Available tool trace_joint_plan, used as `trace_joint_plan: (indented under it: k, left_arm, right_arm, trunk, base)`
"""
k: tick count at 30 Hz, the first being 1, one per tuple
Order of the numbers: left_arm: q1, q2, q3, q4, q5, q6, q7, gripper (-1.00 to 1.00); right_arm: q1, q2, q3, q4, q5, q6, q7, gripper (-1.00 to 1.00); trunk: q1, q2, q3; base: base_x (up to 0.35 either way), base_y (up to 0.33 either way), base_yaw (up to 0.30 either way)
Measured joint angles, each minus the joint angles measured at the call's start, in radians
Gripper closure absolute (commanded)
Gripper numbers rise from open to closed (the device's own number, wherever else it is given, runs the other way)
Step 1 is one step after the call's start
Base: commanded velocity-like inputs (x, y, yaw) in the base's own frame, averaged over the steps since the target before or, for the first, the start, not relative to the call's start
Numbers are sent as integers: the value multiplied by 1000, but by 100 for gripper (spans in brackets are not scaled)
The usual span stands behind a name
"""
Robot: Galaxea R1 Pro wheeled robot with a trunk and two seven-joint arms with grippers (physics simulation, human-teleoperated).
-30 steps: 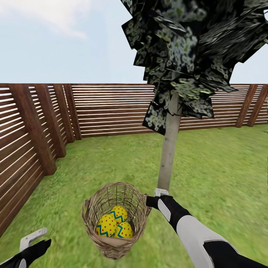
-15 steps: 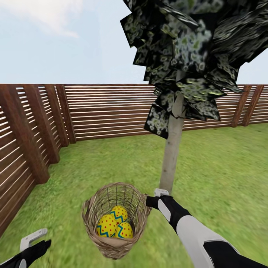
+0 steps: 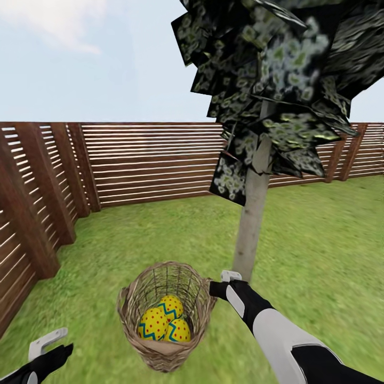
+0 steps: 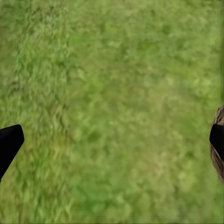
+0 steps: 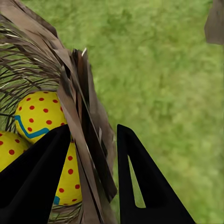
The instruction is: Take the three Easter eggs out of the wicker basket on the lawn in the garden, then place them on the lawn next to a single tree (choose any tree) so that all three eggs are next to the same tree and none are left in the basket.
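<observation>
Easter eggs (image 3: 164, 320), three of them, yellow with red dots and blue zigzag bands, lie together at the bottom of the wicker basket (image 3: 166, 312), which hangs in the right gripper (image 3: 220, 288) above the lawn (image 3: 160, 234). In the right wrist view the fingers (image 5: 140, 182) are closed narrowly on the basket's rim (image 5: 86, 140), one finger inside against the weave beside an egg (image 5: 39, 116), the other outside over the grass. The tree (image 3: 256, 213), with its pale trunk and dark speckled foliage, stands just beyond that gripper in the head view, close to the basket's right side. A brown slatted fence (image 3: 149, 160) runs behind and along the left.

The left gripper (image 3: 48, 344) hangs low at the head view's left, well apart from the basket; in the left wrist view its fingers (image 4: 9, 142) are spread wide with nothing but grass between them, and a sliver of wicker (image 4: 218, 158) shows at one edge. No writing or labels are readable anywhere.
</observation>
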Motion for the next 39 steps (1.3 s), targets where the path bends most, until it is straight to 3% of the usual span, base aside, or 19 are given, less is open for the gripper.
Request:
trace_joint_plan:
  k: [22, 39]
  left_arm:
    - [5, -1, 0, 0, 3, -1, 0, -100]
    - [5, -1, 0, 1, 1, 0, 0, -100]
  right_arm:
    - [0, 0, 0, 0, 0, 0, 0, 100]
    - [0, 0, 1, 0, 1, 0, 0, 100]
  trunk:
    - [0, 0, 16]
    - [0, 0, 24]
  base:
    - [296, 191, -121]
    - [288, 42, -83]
